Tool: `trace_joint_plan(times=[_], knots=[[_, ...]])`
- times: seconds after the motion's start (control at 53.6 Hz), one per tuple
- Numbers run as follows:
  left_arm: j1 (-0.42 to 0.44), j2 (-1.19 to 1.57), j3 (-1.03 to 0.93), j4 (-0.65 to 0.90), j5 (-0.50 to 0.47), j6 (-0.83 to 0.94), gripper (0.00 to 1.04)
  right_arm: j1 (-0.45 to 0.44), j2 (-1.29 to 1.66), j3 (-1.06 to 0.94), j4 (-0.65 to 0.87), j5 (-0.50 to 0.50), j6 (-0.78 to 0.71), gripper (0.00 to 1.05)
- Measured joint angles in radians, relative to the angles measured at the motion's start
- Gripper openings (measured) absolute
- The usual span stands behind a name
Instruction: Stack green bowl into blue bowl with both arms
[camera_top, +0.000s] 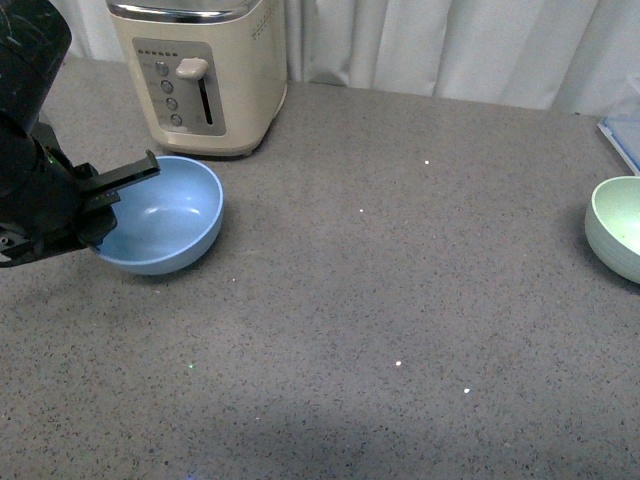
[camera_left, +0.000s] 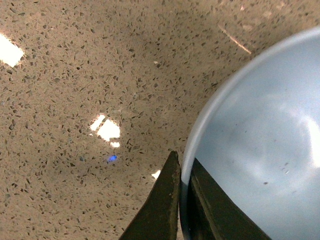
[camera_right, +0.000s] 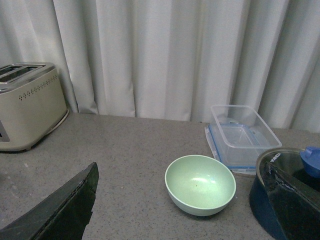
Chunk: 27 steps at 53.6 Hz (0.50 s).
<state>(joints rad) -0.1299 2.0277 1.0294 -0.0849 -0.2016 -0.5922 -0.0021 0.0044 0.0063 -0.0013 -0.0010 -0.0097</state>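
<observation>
The blue bowl (camera_top: 165, 215) is on the grey counter just in front of the cream toaster (camera_top: 200, 70), at the left. My left gripper (camera_top: 115, 195) is shut on its near-left rim. In the left wrist view the gripper (camera_left: 184, 166) has one finger outside and one inside the blue bowl's (camera_left: 260, 140) wall. The green bowl (camera_top: 618, 225) stands upright and empty at the far right edge. In the right wrist view the green bowl (camera_right: 200, 184) lies ahead of my right gripper (camera_right: 183, 171), which is open, empty and apart from it. The right arm is out of the front view.
A clear lidded container with blue trim (camera_right: 242, 132) stands behind the green bowl, near the white curtain (camera_right: 165, 55). A dark blue vessel (camera_right: 260, 207) sits close beside the green bowl. The toaster (camera_right: 27, 105) is far to the other side.
</observation>
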Motion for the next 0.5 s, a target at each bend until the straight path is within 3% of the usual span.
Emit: trace_joint_plan(times=[0.298, 0.504], knots=[[-0.020, -0.020, 0.013, -0.040, 0.021, -0.026, 0.04, 0.000, 0.000, 0.000, 0.000, 0.000, 0.000, 0.96], [-0.164, -0.026, 0.091, -0.082, 0.045, -0.104, 0.04, 0.000, 0.000, 0.000, 0.000, 0.000, 0.000, 0.96]])
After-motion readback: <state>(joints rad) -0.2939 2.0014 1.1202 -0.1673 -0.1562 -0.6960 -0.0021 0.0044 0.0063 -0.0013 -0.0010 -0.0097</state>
